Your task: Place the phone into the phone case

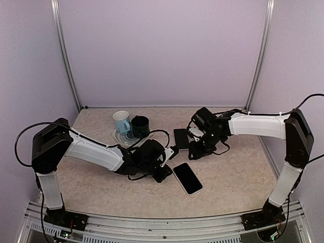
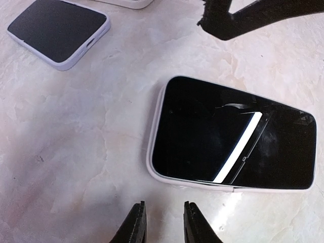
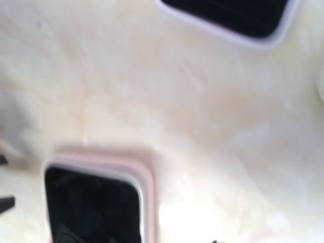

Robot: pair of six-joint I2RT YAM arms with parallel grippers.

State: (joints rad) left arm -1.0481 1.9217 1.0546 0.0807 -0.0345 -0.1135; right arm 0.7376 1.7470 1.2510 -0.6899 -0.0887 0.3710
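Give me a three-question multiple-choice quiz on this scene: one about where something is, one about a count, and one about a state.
1. In the top view, the phone lies:
A) nearer the arm bases than the phone case
B) against the back wall
C) on top of the case

2. How many mugs stand on the table?
A) one
B) two
C) three

3. The phone is:
A) lifted by the right gripper
B) standing in a mug
C) flat on the table, screen up

Answers:
1 A, the case sits farther back.
2 B, a pale one and a dark one stand side by side.
3 C, the left gripper hovers beside it, holding nothing.
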